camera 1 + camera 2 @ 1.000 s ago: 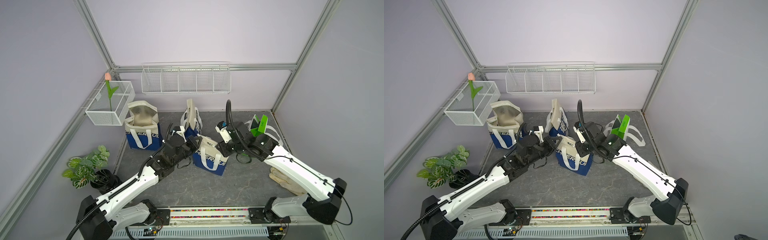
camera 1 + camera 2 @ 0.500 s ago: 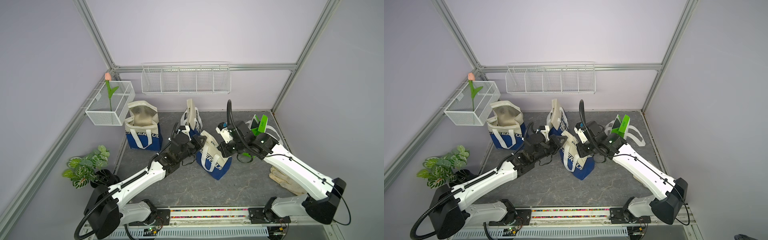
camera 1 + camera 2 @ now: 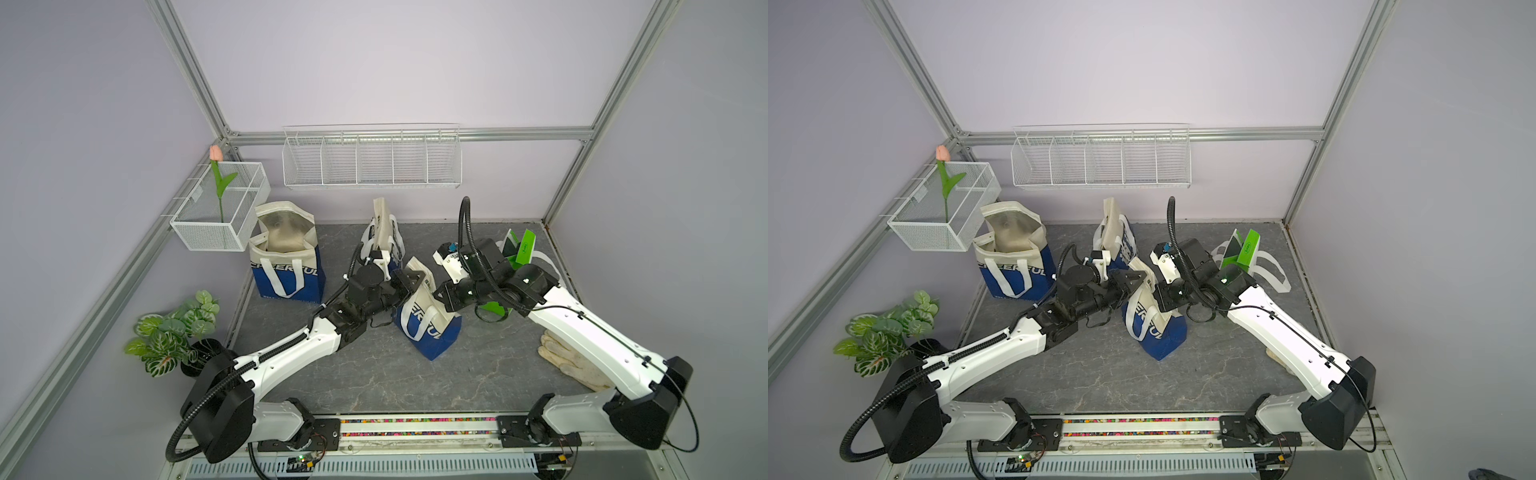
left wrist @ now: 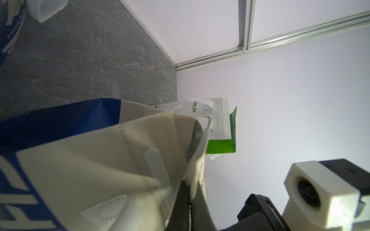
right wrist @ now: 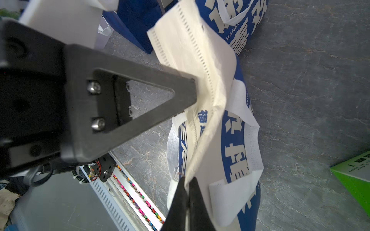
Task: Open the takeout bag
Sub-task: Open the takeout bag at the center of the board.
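Right tool [image 5: 187, 187] pinches takeout bag [image 5: 234, 140] rim; left tool [image 5: 190, 94] grips flap.

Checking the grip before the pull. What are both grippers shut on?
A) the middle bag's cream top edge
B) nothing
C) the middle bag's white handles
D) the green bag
A: the wrist views show the left gripper and the right gripper each pinching the cream top fabric of the middle bag.

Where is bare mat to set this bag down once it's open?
Widest bare patch: the mat in front, between the held bag, the front rail, the left arm and the right arm. A narrower strip separates the open bag from the left arm. Crowded: the back, with the folded bag and green bag; the glove takes the right front.
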